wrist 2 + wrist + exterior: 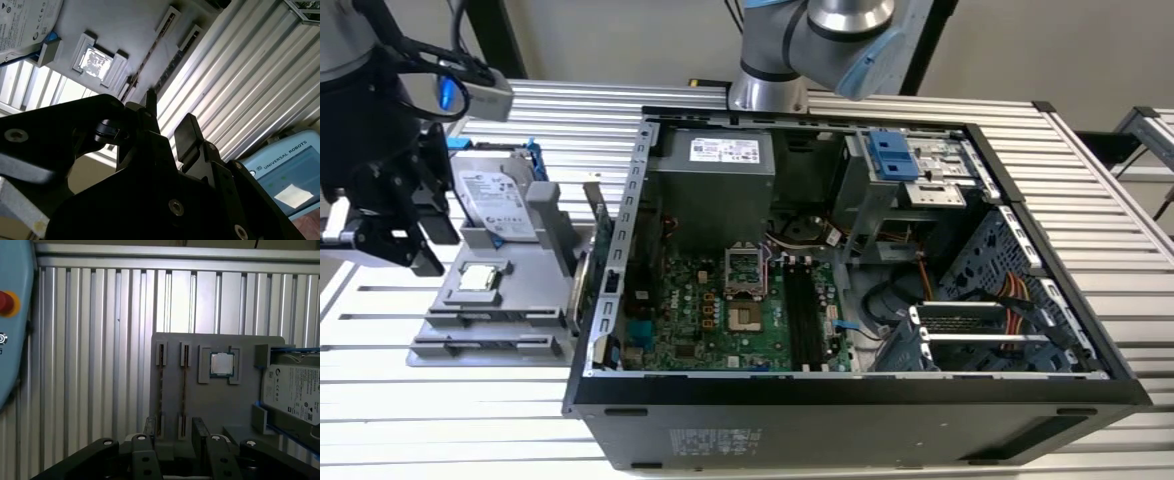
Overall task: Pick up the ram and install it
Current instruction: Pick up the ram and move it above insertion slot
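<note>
Standing by the slatted metal desk (467,420), I see the end effector (398,258) hanging over the grey parts holder (454,300) at the exterior view's left, just beside the open computer case (854,420). It holds nothing, and its two black fingers (201,429) are spread wide. The ram (184,385) stands on its edge in a slot of that holder. What looks like a second stick (161,385) stands in the slot just beside it, though seen edge-on I cannot say for sure that both slots are filled. The processor chip (221,364) and the hard drive (292,392) sit further along the same holder. In the first wrist view both slots lie between the spread fingers, and the tips are clear of the holder. The step in hand, as I judge it, is the reach for the ram. To do it well, the fingers should centre on one stick alone, with one finger going into the narrow gap between the two slots rather than straddling both. They should meet the board's flat faces squarely, near the middle of its length, so that it does not tip when it leaves the slot. The board is thin and carries small chips, so a soft squeeze seems wise. It should come straight out along the end brackets, since any sideways drag could jam it or disturb its neighbour.
</note>
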`<state>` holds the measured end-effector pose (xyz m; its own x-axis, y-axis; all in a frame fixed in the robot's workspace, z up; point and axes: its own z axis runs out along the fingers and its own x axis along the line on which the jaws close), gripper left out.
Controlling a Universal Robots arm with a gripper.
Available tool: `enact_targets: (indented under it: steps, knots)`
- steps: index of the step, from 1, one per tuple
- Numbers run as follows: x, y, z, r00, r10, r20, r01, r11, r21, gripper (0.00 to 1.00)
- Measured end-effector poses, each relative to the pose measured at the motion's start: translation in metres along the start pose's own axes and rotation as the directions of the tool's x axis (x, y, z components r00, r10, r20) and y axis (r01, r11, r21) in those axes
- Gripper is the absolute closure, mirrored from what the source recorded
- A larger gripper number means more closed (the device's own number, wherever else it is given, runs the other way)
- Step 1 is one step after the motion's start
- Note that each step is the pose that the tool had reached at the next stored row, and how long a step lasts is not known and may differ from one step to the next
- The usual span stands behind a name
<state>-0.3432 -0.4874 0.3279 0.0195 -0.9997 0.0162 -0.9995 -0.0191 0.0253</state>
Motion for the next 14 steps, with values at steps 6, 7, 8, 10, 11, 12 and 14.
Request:
enact_targets:
  steps: [6, 7, 8, 10, 11, 12, 14]
  knots:
    - [0.0000, -0.0001, 0.0031, 1.0000, 0.000, 0.0000, 0.000, 1.0000, 0.0001, 0.00]
    - [-0.0001, -0.0001, 0.0038, 1.0000, 0.000, 0.0001, 0.000, 1.0000, 0.0001, 0.00]
    - [-0.0001, -0.0001, 0.0042, 1.0000, 0.000, 0.0000, 0.000, 1.0000, -0.0001, 0.00]
    - [-0.0001, -0.0001, 0.0053, 1.0000, 0.000, 0.0000, 0.000, 1.0000, 0.0003, 0.00]
    - [-0.0001, -0.0002, 0.0061, 1.0000, 0.000, 0.0001, 0.000, 1.0000, 0.0004, 0.00]
    - [-0.0001, -0.0002, 0.0068, 1.0000, 0.000, -0.0001, 0.000, 1.0000, 0.0003, 0.00]
    - [-0.0002, -0.0002, 0.0079, 1.0000, 0.000, -0.0019, 0.000, 1.0000, 0.0001, 0.00]
